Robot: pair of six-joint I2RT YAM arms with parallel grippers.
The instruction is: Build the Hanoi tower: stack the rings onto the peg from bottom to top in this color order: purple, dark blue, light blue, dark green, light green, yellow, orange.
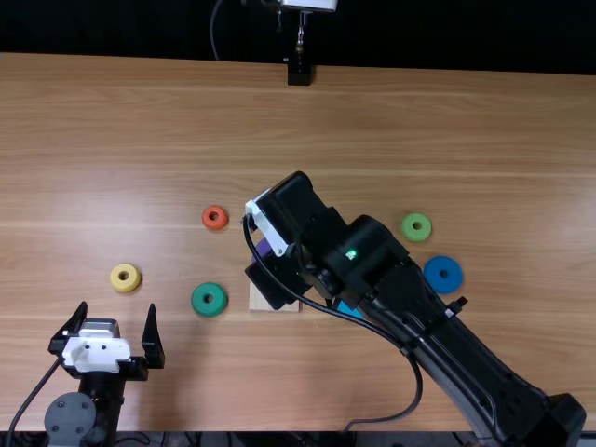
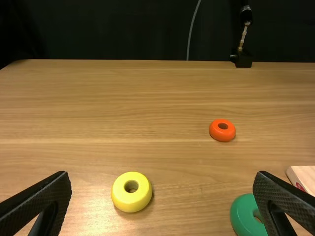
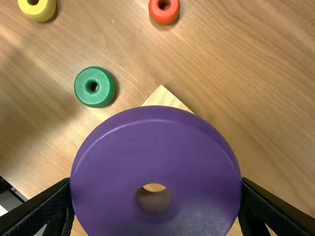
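My right gripper (image 1: 276, 283) is over the wooden base (image 1: 265, 304). In the right wrist view this gripper (image 3: 155, 181) is shut on the purple ring (image 3: 157, 132), held flat above the base (image 3: 165, 99); pale wood shows through its hole. The peg is hidden. My left gripper (image 1: 118, 309) stands open near the yellow ring (image 1: 125, 277); in the left wrist view its own gripper (image 2: 162, 177) holds nothing. The orange ring (image 1: 215, 217) and dark green ring (image 1: 209, 299) lie left of the base. The light blue ring (image 1: 348, 309) is partly under the right arm.
The dark blue ring (image 1: 443, 274) and light green ring (image 1: 416, 226) lie to the right of the right arm. That arm stretches diagonally from the near right corner over the middle. A black stand (image 1: 299, 73) is at the table's far edge.
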